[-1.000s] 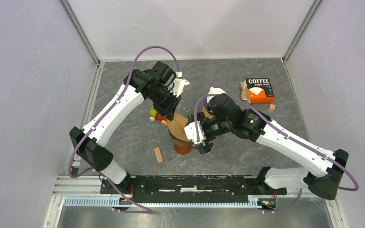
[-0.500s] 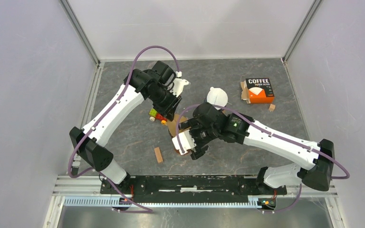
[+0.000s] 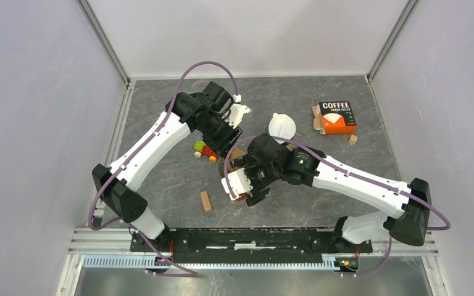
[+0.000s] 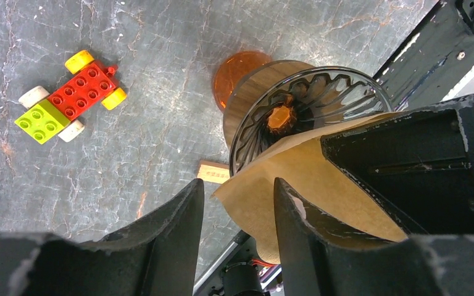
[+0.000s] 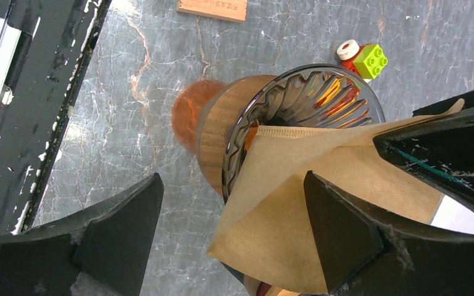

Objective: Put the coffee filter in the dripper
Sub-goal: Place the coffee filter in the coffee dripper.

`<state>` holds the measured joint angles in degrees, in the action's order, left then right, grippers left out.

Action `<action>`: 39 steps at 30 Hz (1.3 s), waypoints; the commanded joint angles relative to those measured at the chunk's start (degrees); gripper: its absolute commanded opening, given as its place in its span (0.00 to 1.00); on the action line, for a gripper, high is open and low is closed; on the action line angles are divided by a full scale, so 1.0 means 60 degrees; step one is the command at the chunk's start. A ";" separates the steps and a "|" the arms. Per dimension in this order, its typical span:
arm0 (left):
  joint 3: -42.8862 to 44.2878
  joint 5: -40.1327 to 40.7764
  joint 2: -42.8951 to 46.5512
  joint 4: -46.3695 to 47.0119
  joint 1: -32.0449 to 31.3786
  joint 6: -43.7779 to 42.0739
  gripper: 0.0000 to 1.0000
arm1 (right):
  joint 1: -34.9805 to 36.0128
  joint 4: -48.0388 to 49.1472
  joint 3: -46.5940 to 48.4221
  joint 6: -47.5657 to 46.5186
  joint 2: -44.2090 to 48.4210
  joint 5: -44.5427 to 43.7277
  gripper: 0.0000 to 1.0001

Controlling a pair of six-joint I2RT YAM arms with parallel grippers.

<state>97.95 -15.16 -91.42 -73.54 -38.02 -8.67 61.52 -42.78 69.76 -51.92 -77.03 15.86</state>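
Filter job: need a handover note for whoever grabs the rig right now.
Left claw: open, a corner of the filter between the jaws, seemingly not pinched.
Right claw: wide open, straddling the filter's edge.
Filter: leaning on the dripper's rim, one edge inside, most of it hanging out.
Done: filter is at the dripper.
Left: press it down until seated, then pull both claws clear.
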 commanded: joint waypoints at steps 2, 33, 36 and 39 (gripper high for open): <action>-0.0128 -0.0301 0.0066 0.0270 -0.0035 -0.0008 0.55 | 0.0143 0.0061 0.0415 0.0040 0.0008 0.0165 0.91; -0.1154 -0.0086 0.0019 0.0545 -0.0365 -0.0403 0.66 | 0.0536 0.0160 0.0265 0.0084 -0.0654 -0.0791 0.90; -0.1228 0.0184 -0.0026 0.0537 -0.0501 -0.0438 0.66 | 0.0594 0.0177 0.0243 0.0070 -0.0710 -0.0945 0.90; -0.1239 0.0256 -0.0078 0.0566 -0.0585 -0.0414 0.67 | 0.0617 0.0216 0.0211 0.0070 -0.0715 -0.0996 0.90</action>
<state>90.54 -15.05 -91.39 -71.42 -40.82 -8.75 64.69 -42.72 70.06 -51.05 -80.97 10.90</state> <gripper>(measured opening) 0.663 0.900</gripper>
